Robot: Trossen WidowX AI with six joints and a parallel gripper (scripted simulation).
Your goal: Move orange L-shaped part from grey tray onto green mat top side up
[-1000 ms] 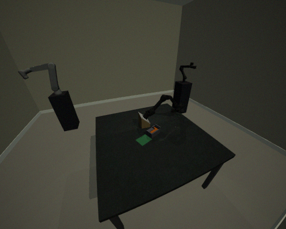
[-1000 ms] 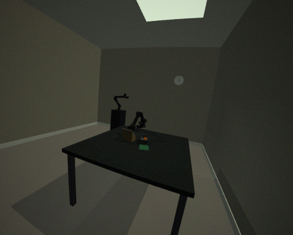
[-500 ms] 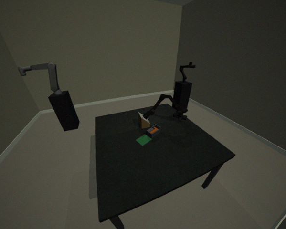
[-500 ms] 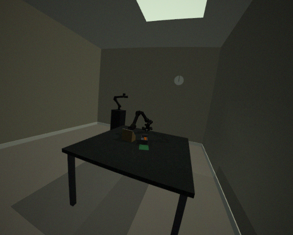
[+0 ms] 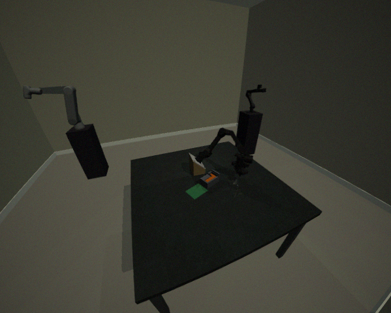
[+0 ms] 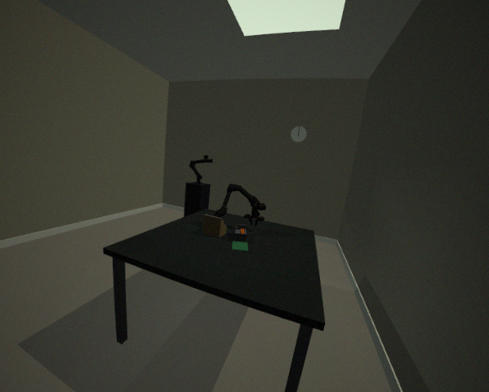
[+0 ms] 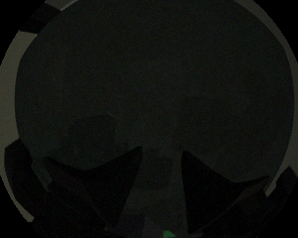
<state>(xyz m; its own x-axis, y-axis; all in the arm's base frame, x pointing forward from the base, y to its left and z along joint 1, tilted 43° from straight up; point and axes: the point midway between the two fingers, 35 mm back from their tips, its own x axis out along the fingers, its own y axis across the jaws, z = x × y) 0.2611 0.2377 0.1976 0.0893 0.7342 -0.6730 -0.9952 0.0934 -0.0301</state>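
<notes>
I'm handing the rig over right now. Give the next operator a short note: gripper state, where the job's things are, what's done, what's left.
Gripper: partly open, holding nothing, raised above the table beside the grey tray, not touching it.
Orange L-shaped part: in the tray's pocket; looks flush, though it is small in these views.
Green mat: next to the tray, nothing on it.
A tan wedge-shaped block stands just behind the tray.
Done: only the approach; no press yet.
Left: press the L-shaped end so the other end tips up, pinch it, lift the part out, lay it flat and top side up on the mat, release.
</notes>
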